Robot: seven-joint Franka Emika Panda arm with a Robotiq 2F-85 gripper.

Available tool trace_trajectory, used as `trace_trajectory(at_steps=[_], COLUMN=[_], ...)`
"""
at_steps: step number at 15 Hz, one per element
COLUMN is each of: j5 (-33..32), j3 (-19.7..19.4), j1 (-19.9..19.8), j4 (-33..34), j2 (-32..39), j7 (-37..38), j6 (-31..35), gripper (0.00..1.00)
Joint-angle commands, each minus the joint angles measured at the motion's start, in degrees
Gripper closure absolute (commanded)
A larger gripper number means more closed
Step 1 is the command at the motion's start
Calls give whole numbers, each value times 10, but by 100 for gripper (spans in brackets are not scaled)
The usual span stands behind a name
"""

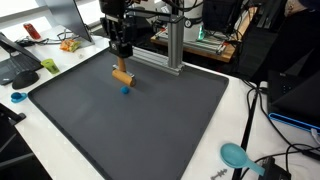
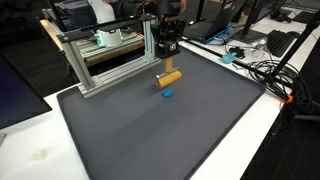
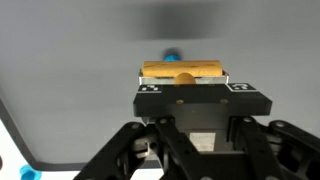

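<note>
My gripper [image 1: 122,62] hangs over the far part of the dark grey mat [image 1: 150,130], in front of an aluminium frame [image 1: 170,50]. It is shut on the upright handle of a tan wooden cylinder [image 1: 122,75], held crosswise above the mat. Both exterior views show the cylinder [image 2: 170,77] under the fingers. In the wrist view the cylinder [image 3: 182,71] lies crosswise just beyond the gripper body, which hides the fingertips. A small blue ball [image 1: 125,89] lies on the mat right under and beside the cylinder, and also shows in an exterior view [image 2: 167,95] and the wrist view [image 3: 172,57].
The mat [image 2: 160,130] covers a white table. The aluminium frame [image 2: 105,55] stands at the mat's far edge. A teal scoop [image 1: 237,155] and cables [image 2: 265,70] lie off the mat. Clutter, a black device [image 1: 22,72] and a small blue object [image 1: 17,97] sit beside it.
</note>
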Motion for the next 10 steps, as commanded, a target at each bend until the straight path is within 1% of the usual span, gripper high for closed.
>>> trace_trajectory(at_steps=[1,10], j5=[-8,-8], j3=[-6,-13], j1=[2,4], j4=[13,24], j2=[25,61], j7=[14,22], j6=[17,25], gripper=[78,78])
